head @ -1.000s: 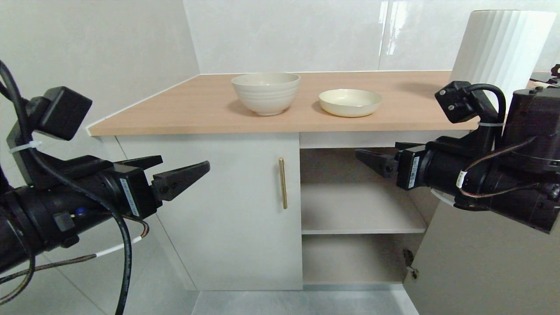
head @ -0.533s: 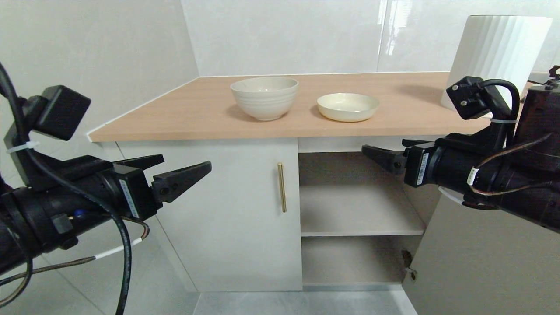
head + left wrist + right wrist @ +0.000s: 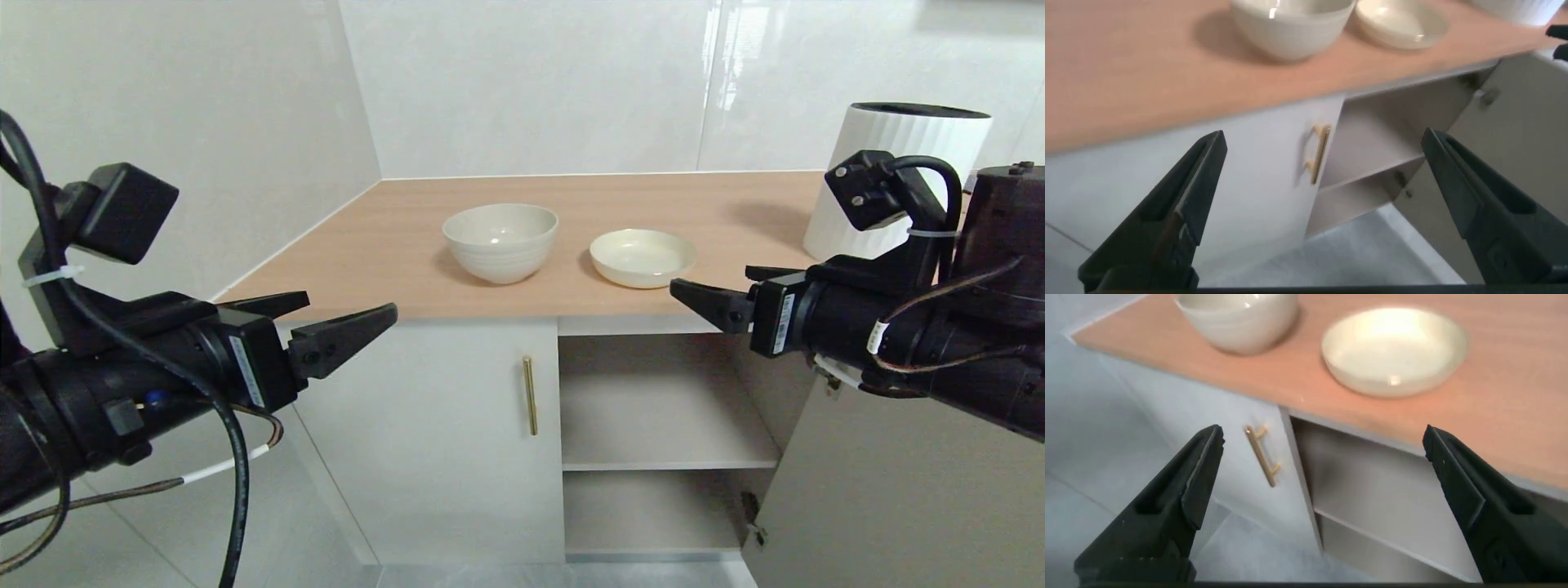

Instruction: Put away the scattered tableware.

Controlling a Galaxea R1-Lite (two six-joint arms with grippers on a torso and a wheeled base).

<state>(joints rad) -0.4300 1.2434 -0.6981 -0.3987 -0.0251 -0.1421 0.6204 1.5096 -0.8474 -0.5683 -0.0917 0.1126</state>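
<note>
White tiled walls back a wooden counter set over a pale cabinet, whose right-hand door hangs open on a shelf. On the counter, a white ribbed canister stands beyond the cabinet's right side. A cream bowl sits above the closed door, and a shallow cream dish sits near it, above the open compartment. Both tools hover before the cabinet, jaws spread and holding nothing. The right tool is nearer, with the dish close ahead; the left tool faces the bowl from farther off.
</note>
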